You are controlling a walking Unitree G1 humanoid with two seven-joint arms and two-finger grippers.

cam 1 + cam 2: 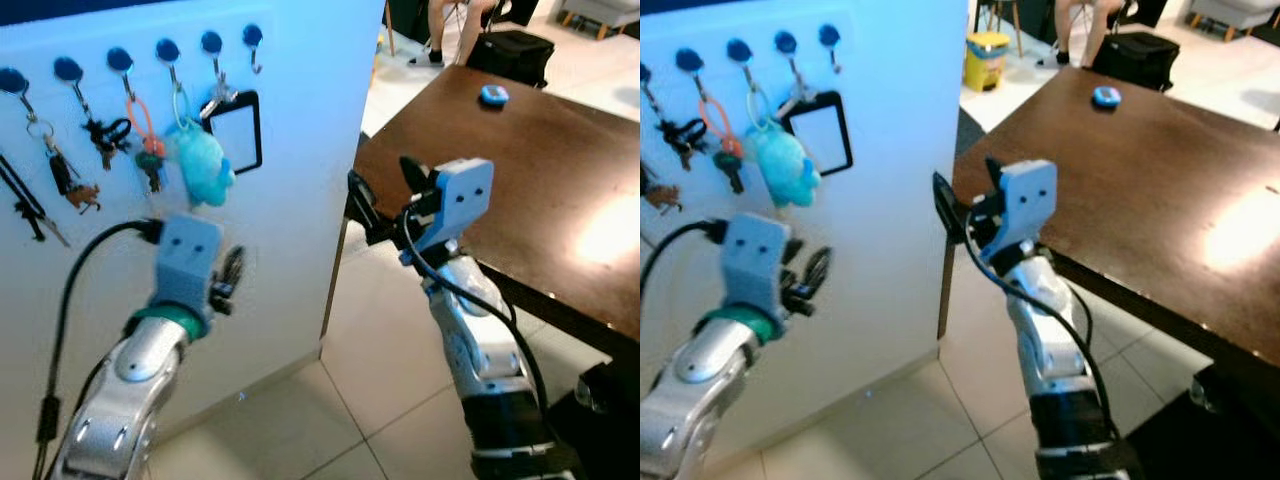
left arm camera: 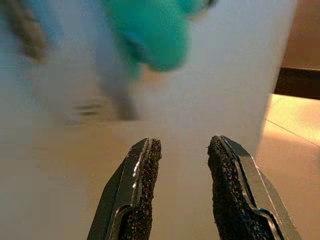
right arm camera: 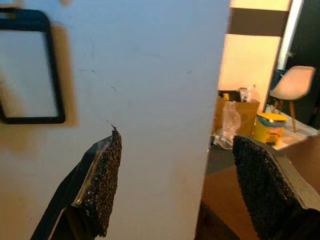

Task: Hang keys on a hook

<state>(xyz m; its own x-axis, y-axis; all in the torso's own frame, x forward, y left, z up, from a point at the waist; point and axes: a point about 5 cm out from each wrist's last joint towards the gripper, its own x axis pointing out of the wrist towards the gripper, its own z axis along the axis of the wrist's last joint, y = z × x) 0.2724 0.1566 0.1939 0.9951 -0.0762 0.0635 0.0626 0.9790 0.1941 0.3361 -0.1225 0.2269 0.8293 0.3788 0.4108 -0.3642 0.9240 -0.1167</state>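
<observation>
A white board [image 1: 290, 230] carries a row of blue hooks [image 1: 167, 50] with several key bunches on them. A teal plush keychain [image 1: 203, 165] hangs from one hook, beside keys on an orange loop [image 1: 145, 140] and a black-framed card holder [image 1: 238, 130]. The rightmost hook [image 1: 253, 40] is bare. My left gripper [image 1: 232, 272] is just below the plush, close to the board, open and holding nothing; in the left wrist view its fingers [image 2: 142, 195] point at the blurred plush [image 2: 155, 35]. My right gripper [image 1: 385, 195] is open and holding nothing at the board's right edge.
A dark brown table [image 1: 540, 190] stands to the right with a small blue object [image 1: 493, 95] on it. Behind it are a person's legs [image 1: 450, 30], a black bag [image 1: 512, 52] and a yellow bin [image 1: 987, 55]. Pale tiled floor [image 1: 370, 400] lies below.
</observation>
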